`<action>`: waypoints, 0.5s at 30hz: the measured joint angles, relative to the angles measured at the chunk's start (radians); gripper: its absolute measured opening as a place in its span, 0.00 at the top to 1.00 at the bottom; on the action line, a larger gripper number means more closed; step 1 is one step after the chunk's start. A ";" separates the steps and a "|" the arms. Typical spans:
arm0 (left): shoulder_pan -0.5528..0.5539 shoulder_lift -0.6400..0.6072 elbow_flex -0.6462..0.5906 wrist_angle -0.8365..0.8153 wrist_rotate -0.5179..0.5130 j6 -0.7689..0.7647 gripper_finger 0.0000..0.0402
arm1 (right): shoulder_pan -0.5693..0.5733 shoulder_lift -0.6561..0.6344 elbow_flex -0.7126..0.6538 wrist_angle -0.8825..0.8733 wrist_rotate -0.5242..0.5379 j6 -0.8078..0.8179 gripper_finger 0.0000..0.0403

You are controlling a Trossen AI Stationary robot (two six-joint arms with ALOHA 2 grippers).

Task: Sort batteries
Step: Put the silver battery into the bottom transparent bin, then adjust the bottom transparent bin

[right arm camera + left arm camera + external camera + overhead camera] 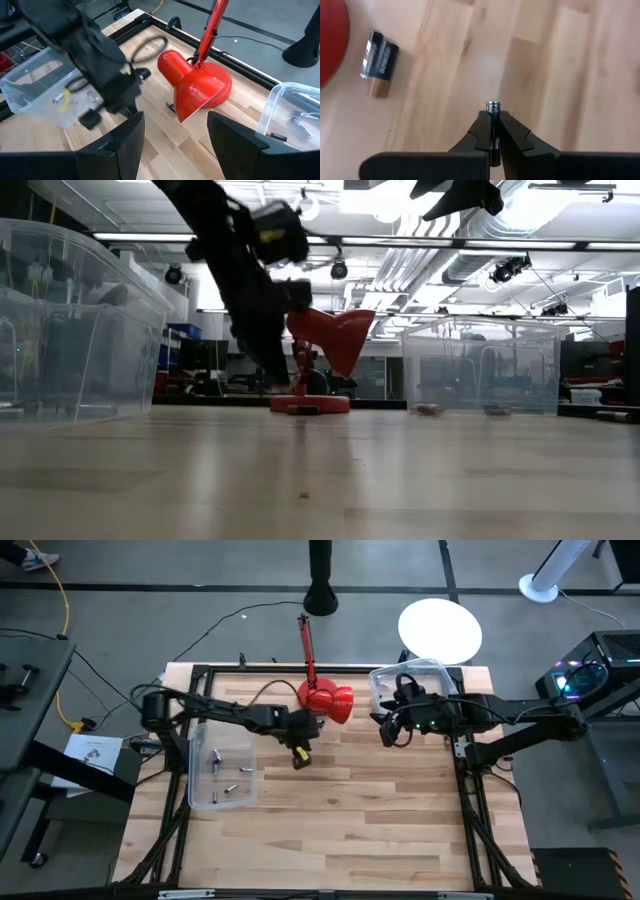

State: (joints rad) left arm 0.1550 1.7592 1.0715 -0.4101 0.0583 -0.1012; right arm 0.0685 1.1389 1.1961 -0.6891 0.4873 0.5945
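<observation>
The left hand (492, 131) pinches a thin silvery battery (493, 106) upright: lift straight, carry it steadily to its bin (right hand (175, 131) waits open).

My table (330, 830): pale wood planks. On it: red lamp (326, 700) at 12 o'clock, bin (222, 765) at 9, second bin (412, 686) at 1, battery (378, 63) beside lamp.

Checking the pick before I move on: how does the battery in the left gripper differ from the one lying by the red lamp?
The held battery is slim and silvery, clamped end-out between the shut fingers of the left gripper. The loose battery is fatter, black with a copper end, lying flat on the table, untouched. Both are cylinders.
</observation>
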 joint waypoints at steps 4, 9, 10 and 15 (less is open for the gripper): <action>-0.034 -0.104 -0.002 -0.092 0.033 0.041 0.99 | 0.000 0.000 0.000 0.005 0.000 -0.002 0.48; -0.075 -0.286 0.000 -0.094 0.020 0.032 0.99 | 0.000 0.000 0.000 0.019 0.000 -0.011 0.48; -0.081 -0.320 0.000 -0.096 0.009 0.022 0.99 | 0.000 0.000 0.000 0.019 0.000 -0.011 0.48; -0.119 -0.414 -0.015 -0.195 -0.041 -0.022 0.99 | 0.000 0.002 0.000 0.020 -0.029 -0.002 0.48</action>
State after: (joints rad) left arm 0.0360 1.3449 1.0568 -0.6052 0.0176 -0.1231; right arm 0.0681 1.1406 1.1962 -0.6686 0.4588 0.5927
